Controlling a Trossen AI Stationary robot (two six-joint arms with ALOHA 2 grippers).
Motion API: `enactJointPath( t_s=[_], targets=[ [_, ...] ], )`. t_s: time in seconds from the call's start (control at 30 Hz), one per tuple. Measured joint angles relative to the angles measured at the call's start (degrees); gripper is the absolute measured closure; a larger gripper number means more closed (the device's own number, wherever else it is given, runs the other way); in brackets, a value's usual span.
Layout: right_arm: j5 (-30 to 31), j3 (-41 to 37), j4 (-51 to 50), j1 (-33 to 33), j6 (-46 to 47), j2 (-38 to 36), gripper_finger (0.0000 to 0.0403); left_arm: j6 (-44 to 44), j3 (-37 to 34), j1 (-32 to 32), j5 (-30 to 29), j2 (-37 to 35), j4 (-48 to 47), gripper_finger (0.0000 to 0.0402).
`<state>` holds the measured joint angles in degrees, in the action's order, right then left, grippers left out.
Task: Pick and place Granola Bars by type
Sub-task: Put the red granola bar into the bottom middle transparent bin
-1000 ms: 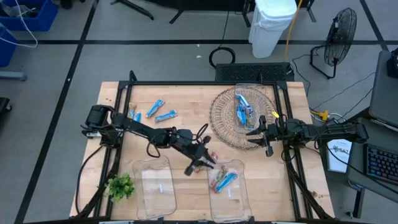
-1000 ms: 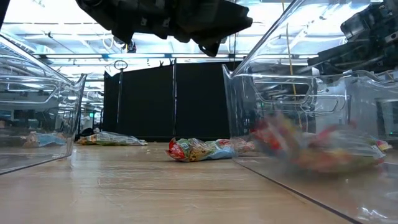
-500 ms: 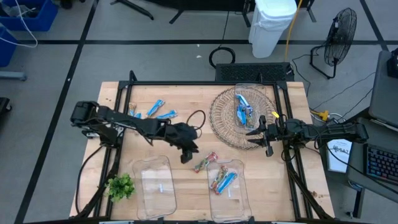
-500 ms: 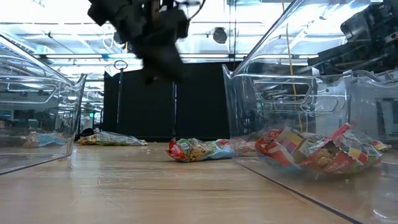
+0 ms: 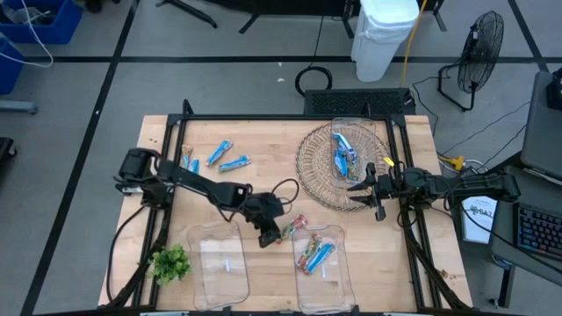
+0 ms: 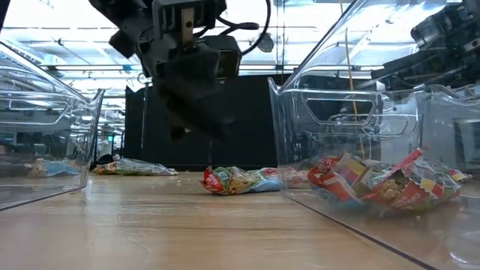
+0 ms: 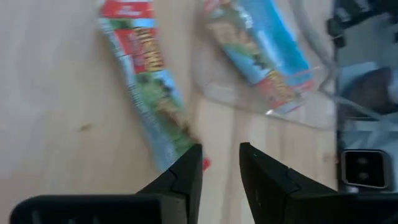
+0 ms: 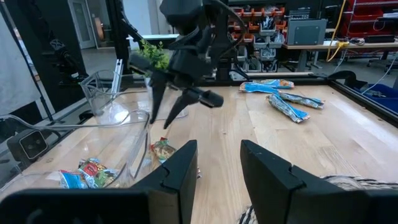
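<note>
Toward the counter's (image 5: 263, 132) upper left, about ten o'clock from its centre, four bright blue Granola Bars (image 5: 219, 153) with white marks lie loose on the wood, and a green leafy sprig (image 5: 171, 262) sits at seven o'clock by an empty clear bin (image 5: 224, 263). Just left of centre the left end effector (image 5: 270, 235) hangs low over the wood, its fingers a narrow gap apart and holding nothing. Directly beneath it, in its wrist view, lies a multicoloured bar (image 7: 149, 93) in red, green and pale blue, one end hidden behind the fingertips. The lettering on its red panel is too blurred to read. At its three o'clock stands a second clear bin (image 5: 338, 272) with two or three more bars (image 5: 314, 254), red-green and blue, whose print also cannot be made out. In the low view the curved bin wall smears their shapes. At one o'clock from centre a clear bin on a round woven mat holds a tangle of blue bars (image 5: 342, 154), too small to count. At three o'clock the right end effector (image 5: 364, 189) waits at the mat's rim, fingers moderately apart and empty.
</note>
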<state>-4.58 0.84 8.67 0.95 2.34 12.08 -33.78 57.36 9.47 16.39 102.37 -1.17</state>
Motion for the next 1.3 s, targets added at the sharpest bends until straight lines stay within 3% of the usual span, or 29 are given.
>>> enactJointPath(
  t_s=[0.33, 0.57, 0.8, 1.03, 1.3],
  targets=[
    [0.0, 0.0, -0.09, 0.0, -0.02, 0.02, 0.0289, -1.89, 0.04, -0.35, 9.6, 7.53, 7.31, 0.0268],
    [0.0, 0.0, 0.04, 0.01, -0.02, 0.04, 0.0289, -3.89, 0.13, -2.39, 10.92, 9.78, 7.8, 0.0268],
    [0.0, 0.0, 0.02, 0.01, -0.02, 0.04, 0.0289, 0.21, 0.02, -3.93, 3.31, 6.17, 3.39, 0.0268],
    [0.0, 0.0, -0.01, 0.0, -0.02, 0.04, 0.0289, 0.1, 0.02, -5.86, -11.63, 3.52, -9.32, 0.0268],
    [0.0, 0.0, 0.02, 0.01, -0.02, 0.07, 0.0289, -1.06, 0.15, -7.34, -15.25, 3.43, -12.01, 0.0268]
  ],
)
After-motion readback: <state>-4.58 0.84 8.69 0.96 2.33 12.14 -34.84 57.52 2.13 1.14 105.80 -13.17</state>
